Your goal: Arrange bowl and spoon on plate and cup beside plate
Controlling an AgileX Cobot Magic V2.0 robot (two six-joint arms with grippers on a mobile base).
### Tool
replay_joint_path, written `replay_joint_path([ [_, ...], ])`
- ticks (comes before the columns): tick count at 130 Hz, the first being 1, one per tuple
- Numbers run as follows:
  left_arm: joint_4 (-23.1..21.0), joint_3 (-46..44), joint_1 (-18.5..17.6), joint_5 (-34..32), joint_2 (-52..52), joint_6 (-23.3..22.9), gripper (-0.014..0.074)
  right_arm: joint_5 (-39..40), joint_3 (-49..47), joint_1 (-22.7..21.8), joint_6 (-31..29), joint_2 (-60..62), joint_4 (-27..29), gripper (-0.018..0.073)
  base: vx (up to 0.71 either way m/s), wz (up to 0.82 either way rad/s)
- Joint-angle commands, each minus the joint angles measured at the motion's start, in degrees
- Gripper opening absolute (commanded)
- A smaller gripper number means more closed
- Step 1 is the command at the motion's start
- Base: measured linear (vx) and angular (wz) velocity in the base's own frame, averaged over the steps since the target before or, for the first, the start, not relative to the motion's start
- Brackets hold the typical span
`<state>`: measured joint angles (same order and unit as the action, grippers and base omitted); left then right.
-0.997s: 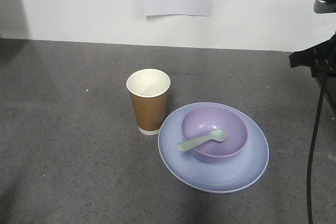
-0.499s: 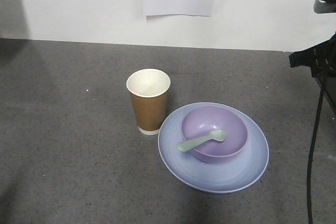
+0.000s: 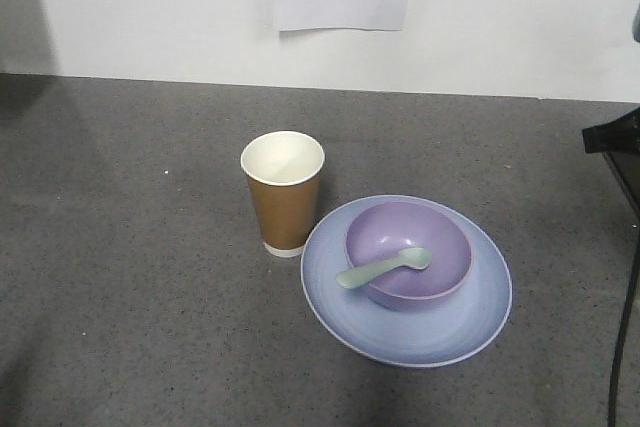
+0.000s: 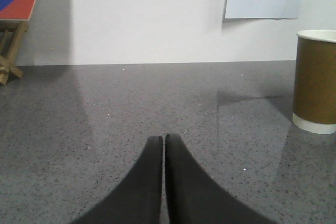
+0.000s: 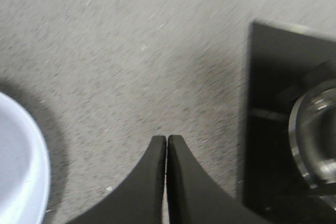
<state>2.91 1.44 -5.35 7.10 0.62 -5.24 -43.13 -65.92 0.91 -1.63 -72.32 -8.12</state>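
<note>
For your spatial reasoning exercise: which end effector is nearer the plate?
Right. The right end effector has the plate just beside it; the left end effector sees only the cup, no plate.

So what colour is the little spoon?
Pale mint green spoon, clearest in the front-facing view.

The bench [image 3: 130, 277] lies bare left of the cup [image 3: 283, 192] and behind it to the wall. Cup and plate [image 3: 406, 332] stand just beside each other, leaving no passage between; the bowl [image 3: 408, 252] fills the plate's centre.
</note>
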Motion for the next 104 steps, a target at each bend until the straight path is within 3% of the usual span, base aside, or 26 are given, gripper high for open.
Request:
replay_joint_path([
  [1,-0.6,0.6,0.0,-4.2,0.9,-0.1,-0.0008,10.2,5.9,-0.3,0.1,8.0,-1.4,-0.0005,0.00,0.00],
  [25,-0.6,0.6,0.0,-4.2,0.9,-0.1,-0.0008,12.4,19.4,-0.3,0.3,21.2,-1.6,-0.0005,0.00,0.00],
  [43,-0.6,0.6,0.0,-4.2,0.9,-0.1,-0.0008,15.0,28.2,-0.3,1.1,30.9,1.9,-0.0005,0.00,0.00],
  [88,-0.6,0.6,0.0,-4.2,0.9,-0.1,-0.0008,40.3,52.9,-0.3,1.6,50.6,4.4,-0.0005,0.00,0.00],
  [104,-0.6,0.6,0.0,-4.2,0.9,-0.1,-0.0008,44.1,58.1,-0.3,3.5,54.6,4.4,-0.0005,0.00,0.00],
])
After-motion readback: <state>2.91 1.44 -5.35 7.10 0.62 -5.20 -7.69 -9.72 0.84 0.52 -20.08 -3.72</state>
